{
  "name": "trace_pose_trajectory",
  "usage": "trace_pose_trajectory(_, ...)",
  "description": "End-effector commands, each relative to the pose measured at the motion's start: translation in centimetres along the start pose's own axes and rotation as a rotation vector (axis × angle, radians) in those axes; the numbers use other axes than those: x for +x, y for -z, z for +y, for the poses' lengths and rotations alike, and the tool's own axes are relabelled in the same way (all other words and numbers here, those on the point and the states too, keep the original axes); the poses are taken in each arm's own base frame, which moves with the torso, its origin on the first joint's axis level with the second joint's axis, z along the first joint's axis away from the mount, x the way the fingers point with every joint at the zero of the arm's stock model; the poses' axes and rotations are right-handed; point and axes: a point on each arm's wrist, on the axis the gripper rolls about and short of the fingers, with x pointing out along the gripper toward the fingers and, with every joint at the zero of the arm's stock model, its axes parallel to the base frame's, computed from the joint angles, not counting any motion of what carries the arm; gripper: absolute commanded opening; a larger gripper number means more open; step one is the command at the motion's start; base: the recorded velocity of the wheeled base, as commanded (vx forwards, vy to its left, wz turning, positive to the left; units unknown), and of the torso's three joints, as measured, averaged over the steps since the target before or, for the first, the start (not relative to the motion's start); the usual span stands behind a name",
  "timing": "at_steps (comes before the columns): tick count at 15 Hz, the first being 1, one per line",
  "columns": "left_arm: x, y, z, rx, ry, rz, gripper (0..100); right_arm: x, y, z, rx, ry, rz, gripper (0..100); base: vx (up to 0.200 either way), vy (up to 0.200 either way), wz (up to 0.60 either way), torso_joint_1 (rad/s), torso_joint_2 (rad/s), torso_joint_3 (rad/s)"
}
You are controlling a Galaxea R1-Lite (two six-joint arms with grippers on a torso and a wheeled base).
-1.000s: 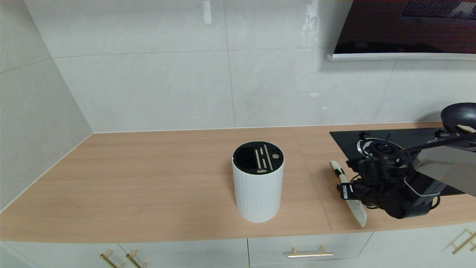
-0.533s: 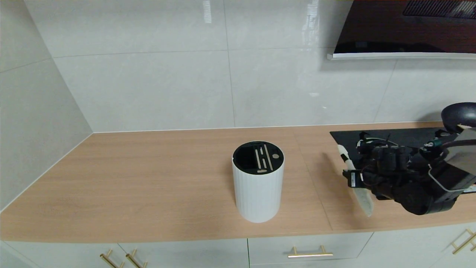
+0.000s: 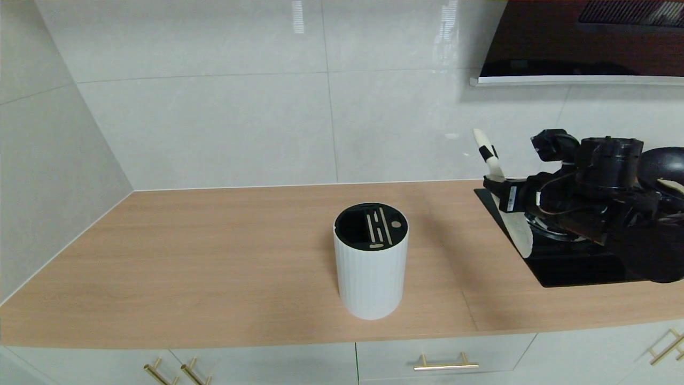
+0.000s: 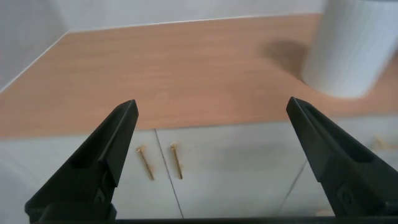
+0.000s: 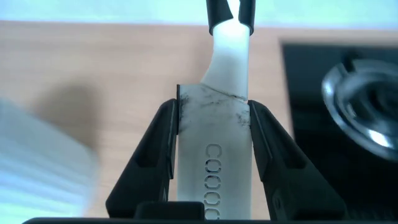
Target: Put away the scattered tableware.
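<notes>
Low on the robot's left, the left pincer (image 4: 211,104) hangs with its two dark fingers spread wide and nothing between them. Beyond it are pale cupboard doors (image 4: 236,180) with two small gold handles (image 4: 160,163) and the front edge of a wooden bench.

Seen from the head camera, the light wooden bench (image 3: 214,256) runs across the lower half of the frame, against a pale tiled wall (image 3: 214,117). Just right of centre stands a white ribbed holder (image 3: 370,278). It is upright, and its black top is cut with narrow slots and one larger opening.

At the right of the frame, well apart from the holder, the right pincer (image 3: 505,195) pinches a white knife (image 3: 516,229) in the air. The wrist camera shows a finger pressed against each side of the blade, near where it meets the handle. The knife is tilted. Its handle, ringed by a black band, points up toward the wall, and its blade tip points down over the left edge of a black stove (image 3: 566,270).

A dark pan (image 3: 661,163) shows at the far right edge. A dark hood (image 3: 582,43) fills the upper right corner.
</notes>
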Motion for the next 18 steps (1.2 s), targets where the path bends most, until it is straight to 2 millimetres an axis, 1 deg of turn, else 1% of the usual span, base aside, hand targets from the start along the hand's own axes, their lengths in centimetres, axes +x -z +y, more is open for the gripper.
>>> trace_pose_trajectory(1, 0.8, -4.6, 0.1, -0.004, 0.155, 0.038, 100, -2.7, -3.7, 2.7, -0.002, -0.083, -0.085, 0, 0.0, 0.0, 0.0, 0.0, 0.0, 0.0)
trace_pose_trajectory(2, 1.5, -6.5, 0.2, -0.008, 0.195, 0.054, 100, -3.3, -4.1, 3.4, -0.003, -0.106, -0.083, 0, 0.0, 0.0, 0.0, 0.0, 0.0, 0.0)
trace_pose_trajectory(3, 5.0, -11.0, 0.5, -0.032, 0.296, 0.126, 100, -4.8, -4.5, 5.0, -0.006, -0.149, -0.074, 0, 0.0, 0.0, 0.0, 0.0, 0.0, 0.0)
trace_pose_trajectory(4, 7.4, -12.8, 0.7, -0.046, 0.334, 0.174, 100, -5.4, -4.7, 5.9, -0.009, -0.162, -0.074, 0, 0.0, 0.0, 0.0, 0.0, 0.0, 0.0)
trace_pose_trajectory(5, 9.9, -14.0, 0.8, -0.063, 0.357, 0.217, 100, -6.0, -4.7, 6.6, -0.007, -0.168, -0.073, 0, 0.0, 0.0, 0.0, 0.0, 0.0, 0.0)
trace_pose_trajectory(6, 14.2, -15.4, 0.1, -0.122, 0.432, 0.279, 100, -6.6, -4.5, 8.0, -0.001, -0.196, -0.068, 0, 0.0, 0.0, 0.0, 0.0, 0.0, 0.0)
trace_pose_trajectory(7, 17.1, -15.9, -1.0, -0.217, 0.486, 0.303, 100, -7.0, -4.3, 9.2, 0.002, -0.22, -0.062, 0, 0.0, 0.0, 0.0, 0.0, 0.0, 0.0)
trace_pose_trajectory(9, 21.4, -16.3, -4.0, -0.42, 0.582, 0.31, 100, -7.8, -3.8, 10.9, -0.005, -0.26, -0.049, 0, 0.0, 0.0, 0.0, 0.0, 0.0, 0.0)
trace_pose_trajectory(10, 21.4, -16.3, -4.0, -0.42, 0.582, 0.31, 100, -7.8, -3.8, 10.9, -0.005, -0.26, -0.049, 0, 0.0, 0.0, 0.0, 0.0, 0.0, 0.0)
trace_pose_trajectory(11, 23.3, -15.9, -5.6, -0.47, 0.63, 0.286, 100, -8.2, -3.5, 12.0, -0.008, -0.294, -0.043, 0, 0.0, 0.0, 0.0, 0.0, 0.0, 0.0)
trace_pose_trajectory(12, 25.0, -14.8, -7.4, -0.484, 0.674, 0.297, 100, -8.5, -3.1, 13.2, 0.0, -0.311, -0.028, 0, 0.0, 0.0, 0.0, 0.0, 0.0, 0.0)
trace_pose_trajectory(13, 25.3, -14.6, -8.3, -0.498, 0.703, 0.298, 100, -8.7, -3.1, 13.5, 0.003, -0.317, -0.027, 0, 0.0, 0.0, 0.0, 0.0, 0.0, 0.0)
trace_pose_trajectory(14, 25.7, -14.4, -9.6, -0.528, 0.746, 0.298, 100, -8.8, -2.8, 14.1, 0.0, -0.325, -0.019, 0, 0.0, 0.0, 0.0, 0.0, 0.0, 0.0)
trace_pose_trajectory(15, 26.5, -14.2, -11.4, -0.58, 0.793, 0.27, 100, -9.0, -2.1, 15.0, -0.011, -0.332, 0.0, 0, 0.0, 0.0, 0.0, 0.0, 0.0, 0.0)
trace_pose_trajectory(16, 27.3, -14.0, -12.3, -0.593, 0.808, 0.251, 100, -9.1, -1.7, 15.4, -0.018, -0.341, 0.012, 0, 0.0, 0.0, 0.0, 0.0, 0.0, 0.0)
trace_pose_trajectory(18, 29.5, -14.1, -13.5, -0.6, 0.778, 0.215, 100, -9.1, -1.3, 15.9, -0.019, -0.349, 0.024, 0, 0.0, 0.0, 0.0, 0.0, 0.0, 0.0)
